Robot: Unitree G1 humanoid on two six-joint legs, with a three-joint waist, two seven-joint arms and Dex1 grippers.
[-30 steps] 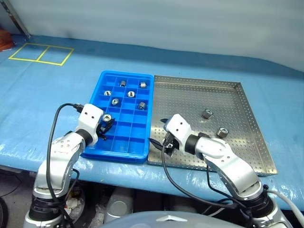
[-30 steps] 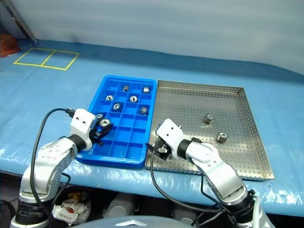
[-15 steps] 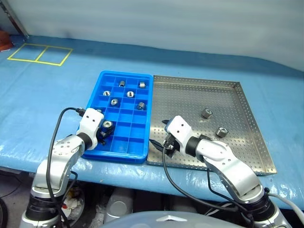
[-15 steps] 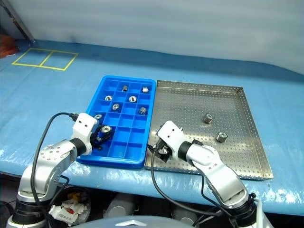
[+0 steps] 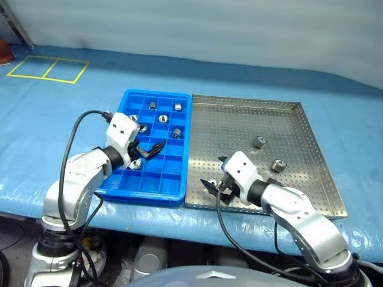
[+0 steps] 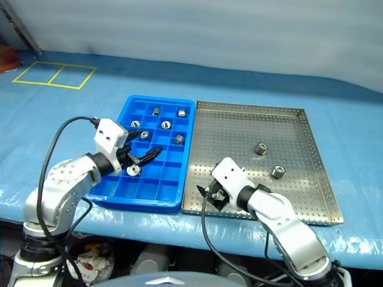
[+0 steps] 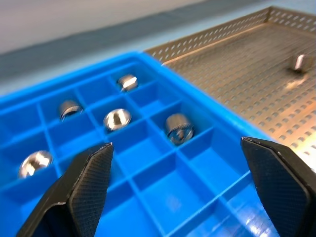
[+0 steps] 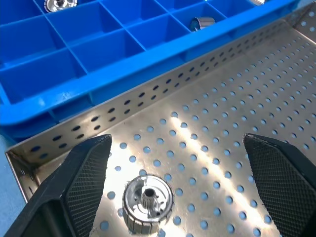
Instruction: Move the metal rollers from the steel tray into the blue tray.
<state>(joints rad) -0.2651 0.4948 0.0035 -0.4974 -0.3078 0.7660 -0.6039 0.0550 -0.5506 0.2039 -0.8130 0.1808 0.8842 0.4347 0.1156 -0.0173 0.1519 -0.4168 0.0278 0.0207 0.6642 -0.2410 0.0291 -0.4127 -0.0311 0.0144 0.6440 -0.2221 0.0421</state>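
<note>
While the left pincer (image 6: pixel 142 155) hangs over the blue tray (image 5: pixel 179 190) with its two black fingers spread wide and nothing between them, we see a metal roller (image 5: pixel 136 163) lying in a compartment just below those fingers. Six more rollers sit in the compartments toward the tray's far end, among them one (image 5: pixel 176 133) beside the right-hand wall and one (image 5: pixel 152 105) in the far row. From the left wrist we make out five of these rollers in separate cells, the nearest (image 7: pixel 178 128) tipped on its side.

Just beside the blue tray lies the steel tray (image 5: pixel 311 206), the two touching or nearly so along their long sides, both resting on the blue-covered surface (image 5: pixel 54 119). Our right pincer (image 5: pixel 216 183) hovers over the steel tray's near left corner, jaws wide apart and holding nothing. From the right wrist, a roller (image 8: pixel 147 197) stands on end on the perforated floor between the open fingers. Two further rollers (image 5: pixel 259 142) (image 5: pixel 278 165) lie well apart from the pincer, toward the tray's right half.
</note>
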